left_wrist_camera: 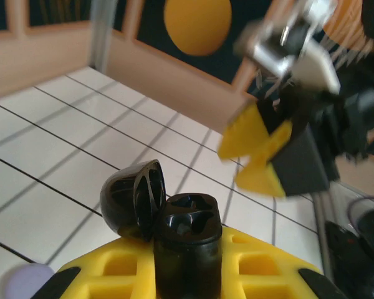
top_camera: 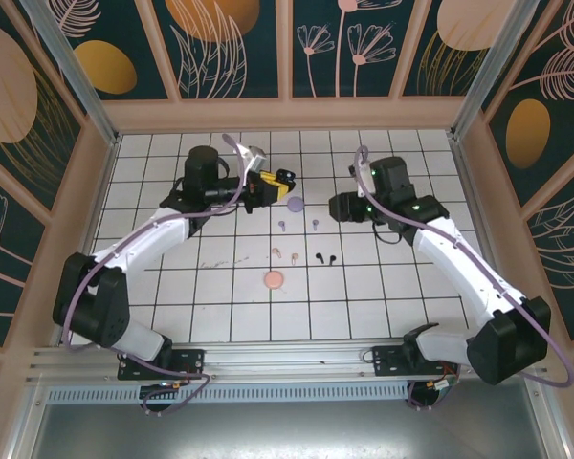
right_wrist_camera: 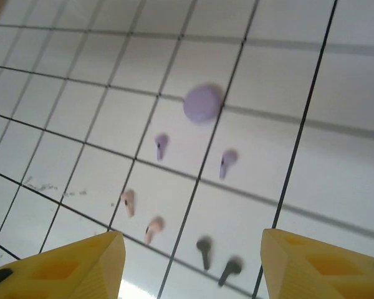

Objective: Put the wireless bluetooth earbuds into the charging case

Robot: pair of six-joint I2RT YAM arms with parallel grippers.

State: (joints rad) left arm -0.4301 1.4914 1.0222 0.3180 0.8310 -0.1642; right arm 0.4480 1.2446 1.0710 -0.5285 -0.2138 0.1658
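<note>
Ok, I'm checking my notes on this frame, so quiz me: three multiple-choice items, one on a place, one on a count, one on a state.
1. Where is the black case?
A. in the left tool, off the tiles
B. under the right arm's base
C. against the far wall

2. How many earbuds lie loose on the tiles?
A. two
B. four
C. six

3. How is the black case's lid?
A. shut
B. swung open
C. lying apart on the tiles

Answers: 1 A, the left wrist view shows it gripped above the tiles. 2 C, a lilac pair, a pink pair and a black pair. 3 B, the lid stands up beside the base, its hollow inside showing.
</note>
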